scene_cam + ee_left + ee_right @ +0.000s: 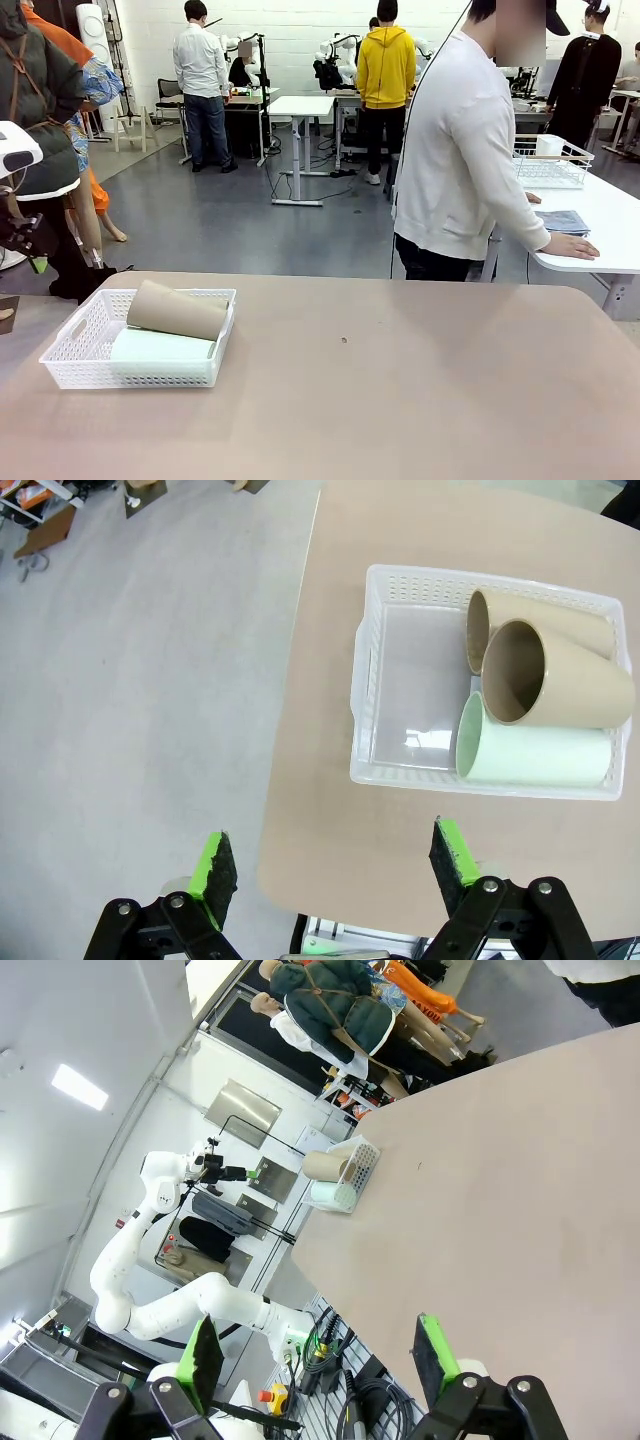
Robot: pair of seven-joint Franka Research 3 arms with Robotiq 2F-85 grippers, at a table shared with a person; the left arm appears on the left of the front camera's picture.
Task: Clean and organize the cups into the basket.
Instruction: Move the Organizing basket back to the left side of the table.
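Note:
The white lattice basket [70, 350] sits at the table's left end. In it a tan cup [178, 310] lies on its side on top of a pale mint cup [160, 348]. From above, the left wrist view shows the basket [365, 680] holding two tan cups [570, 685] [545, 615] and the mint cup [540, 755], all lying with their mouths towards the basket's bare half. My left gripper [332, 858] hangs open, high over the table's edge, nothing between its fingers. My right gripper [320, 1355] is open and apart from the table, with the basket [362, 1160] far off.
A person in a white top [460, 150] stands at the far side, turned away, a hand [570, 245] on the neighbouring white table. A white wire basket [550, 165] stands there. The tan tabletop [400, 400] is bare right of the basket apart from a small dark speck [344, 340].

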